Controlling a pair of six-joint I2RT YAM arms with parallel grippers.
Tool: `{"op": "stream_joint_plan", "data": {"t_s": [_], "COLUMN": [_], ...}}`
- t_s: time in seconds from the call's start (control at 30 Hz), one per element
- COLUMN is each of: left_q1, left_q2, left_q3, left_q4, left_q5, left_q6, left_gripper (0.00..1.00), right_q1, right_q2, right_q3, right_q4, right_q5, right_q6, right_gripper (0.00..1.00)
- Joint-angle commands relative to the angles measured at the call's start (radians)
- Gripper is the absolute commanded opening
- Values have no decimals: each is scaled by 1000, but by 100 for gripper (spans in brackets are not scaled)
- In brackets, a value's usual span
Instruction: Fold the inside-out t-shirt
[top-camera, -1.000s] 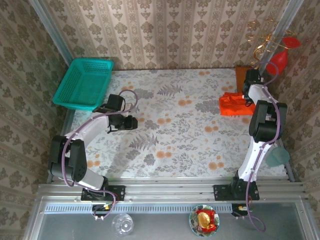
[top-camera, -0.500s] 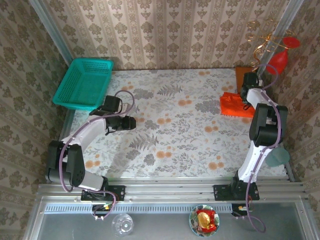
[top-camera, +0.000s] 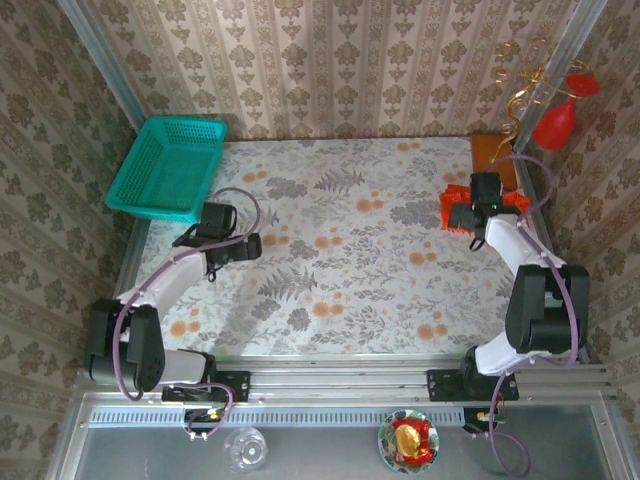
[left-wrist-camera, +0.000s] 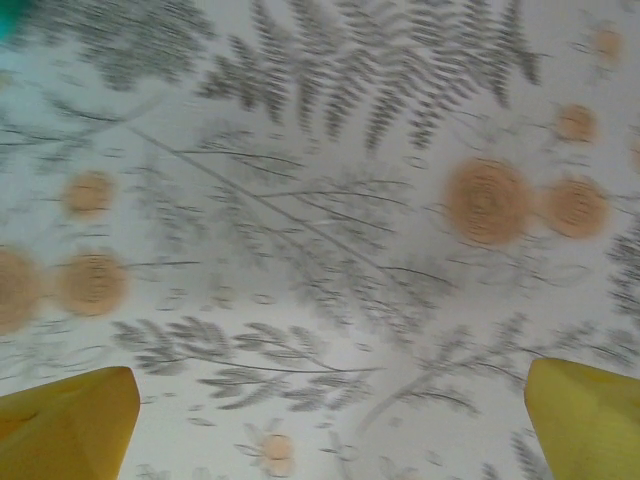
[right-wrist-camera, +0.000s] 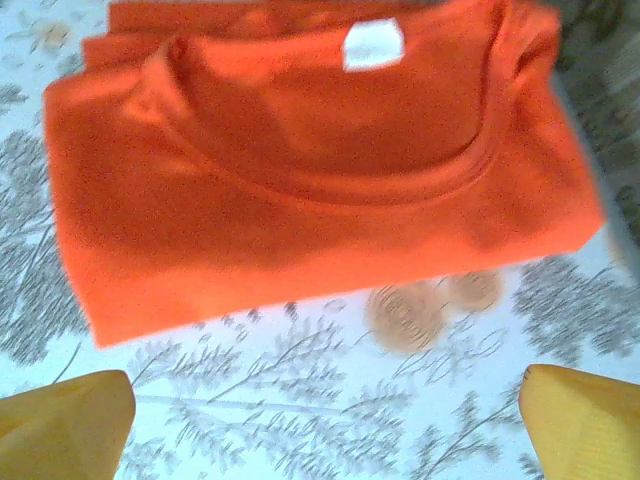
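The inside-out t-shirt (right-wrist-camera: 320, 170) lies in a compact stack at the far right of the bench (top-camera: 340, 290). The right gripper (right-wrist-camera: 325, 425) hovers just beside it, spread wide. The left gripper (left-wrist-camera: 330, 420) is spread too, well apart. Best now, I reckon: lift clear and don't snag the layers.

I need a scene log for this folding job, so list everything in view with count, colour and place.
t-shirt: one, orange-red, lying in layers at the table's far right, white label up
basket: one, teal, far left corner
vase: one, red, far right corner
block: one, brown-orange, just beyond the t-shirt
glass: one, clear, near ledge, left
dish: one, red and yellow contents, near ledge, right
table: one, pale floral cloth
left gripper: yellow fingertips, open over bare cloth
right gripper: yellow fingertips, open beside the t-shirt
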Motion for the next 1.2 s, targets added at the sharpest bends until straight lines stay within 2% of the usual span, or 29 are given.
{"op": "stream_joint_plan", "data": {"t_s": [0.0,0.13,0.23,0.3,0.37,0.43,0.47,0.5,0.57,0.6,0.67,0.8,0.9,0.93,1.03,1.07,1.1,1.17], "left_q1": [14,29,62,87,139,197,209,218,227,231,247,279,290,294,291,280,250,235], "left_q2": [-75,-148,-159,-146,-138,-121,-105,-88,-62,-39,22,136,249,258,241,233,236,237], "left_q3": [-61,-140,-200,-259,-298,-375,-413,-445,-460,-476,-496,-496,-506,-504,-419,-391,-387,-390], "left_q4": [94,194,334,468,563,744,852,946,1035,1120,1257,1380,1507,1510,1319,1256,1257,1266], "left_q5": [-248,-373,-384,-340,-241,-76,-34,-16,9,27,64,143,182,202,209,183,127,88], "left_q6": [47,108,209,284,253,232,236,250,275,291,314,315,314,318,328,336,355,359], "left_gripper": [100,100,100,100,100,100,100,100,100,100,100,100,100,100,100,100,100,100], "right_q1": [23,36,47,73,101,119,121,128,138,136,122,120,110,108,106,106,106,106], "right_q2": [-70,-101,-144,-167,-169,-159,-150,-139,-125,-89,-43,23,27,27,26,28,27,27], "right_q3": [-99,-218,-334,-442,-517,-514,-511,-504,-508,-527,-518,-574,-575,-573,-570,-570,-570,-570], "right_q4": [144,298,499,717,881,902,911,918,979,1057,1069,1224,1225,1222,1214,1218,1215,1217], "right_q5": [-103,-122,-160,-167,-154,-129,-128,-123,-121,-131,-164,-181,-204,-210,-213,-213,-212,-211], "right_q6": [76,57,48,13,-30,-51,-63,-88,-142,-160,-154,-157,-154,-153,-151,-151,-151,-151], "right_gripper": [100,100,100,100,100,100,100,100,100,100,100,100,100,100,100,100,100,100]}}
